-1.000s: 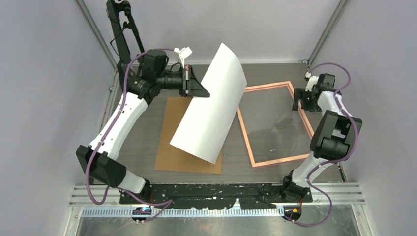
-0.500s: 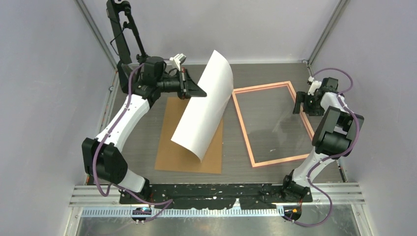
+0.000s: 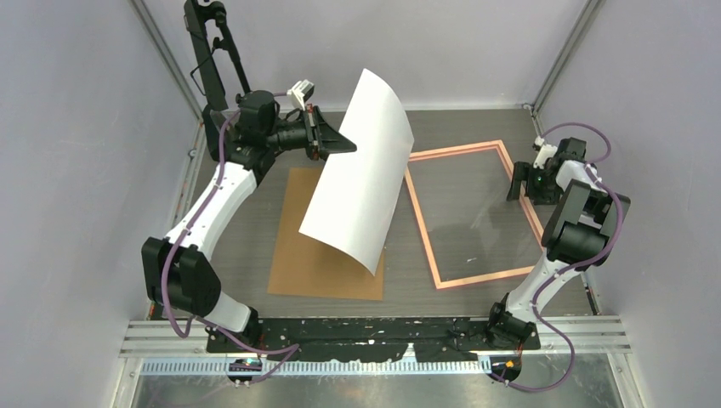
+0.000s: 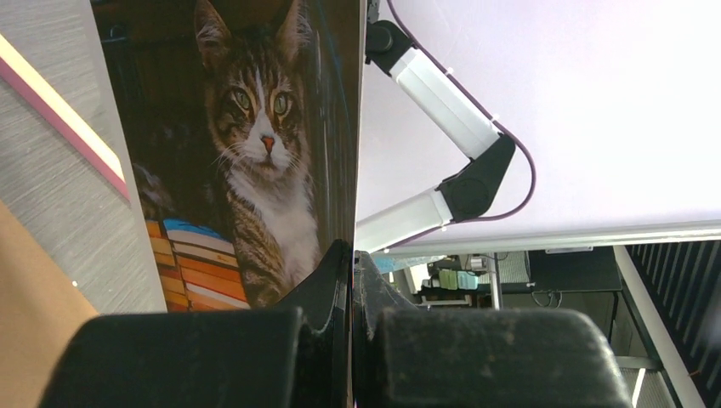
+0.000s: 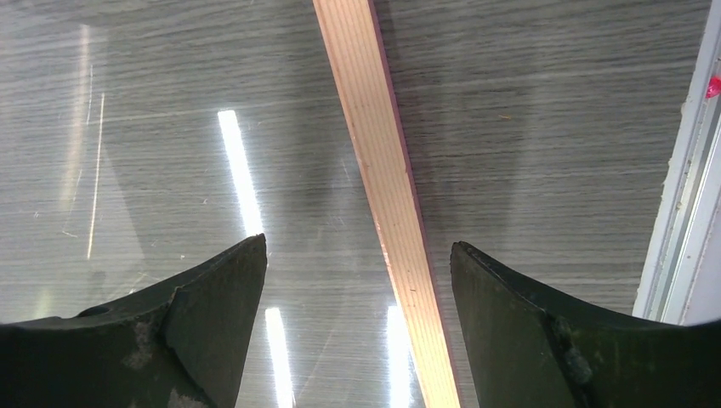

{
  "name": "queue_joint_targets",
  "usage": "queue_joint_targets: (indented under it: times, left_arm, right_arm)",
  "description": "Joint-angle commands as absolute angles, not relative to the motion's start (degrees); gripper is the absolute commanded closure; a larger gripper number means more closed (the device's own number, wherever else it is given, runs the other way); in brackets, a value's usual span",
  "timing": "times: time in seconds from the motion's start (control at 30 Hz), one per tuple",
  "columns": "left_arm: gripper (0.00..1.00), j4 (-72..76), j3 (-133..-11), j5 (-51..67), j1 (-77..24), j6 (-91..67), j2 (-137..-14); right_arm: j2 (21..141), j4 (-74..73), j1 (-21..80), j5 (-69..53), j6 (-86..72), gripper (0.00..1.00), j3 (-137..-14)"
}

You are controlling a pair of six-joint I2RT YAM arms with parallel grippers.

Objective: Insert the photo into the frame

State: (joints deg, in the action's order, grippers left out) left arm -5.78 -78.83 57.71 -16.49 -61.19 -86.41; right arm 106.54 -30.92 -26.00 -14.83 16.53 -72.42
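raised left jaws clamp the photo; low right jaws gape over the frame rail.

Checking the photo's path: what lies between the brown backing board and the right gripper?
The frame, flat on the table, fills that stretch in the top view; the right wrist view shows its right rail below the open right gripper.

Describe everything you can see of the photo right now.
The photo is a large rectangular sheet, white on the back, with a tabby cat and stacked colourful books printed on the front. It is lifted and bowed, standing steeply with its white back toward the top camera. The left end effector is shut on one edge. Its lower end hangs over the brown backing board; contact there is unclear.
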Motion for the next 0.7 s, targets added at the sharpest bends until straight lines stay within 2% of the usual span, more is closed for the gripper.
queue_joint_targets:
  times: [0.0, 0.67]
  left_arm:
    - [1.00, -0.4, -81.2, 59.3, -16.3, -64.3, -86.6]
    - [1.00, 17.1, -83.3, 53.8, -16.5, -78.8, -92.4]
  right_arm:
    - [107.3, -31.3, -26.3, -16.1, 18.1, 0.15, -74.7]
    - [103.4, -36.3, -26.3, -23.3, 13.3, 0.21, -67.0]
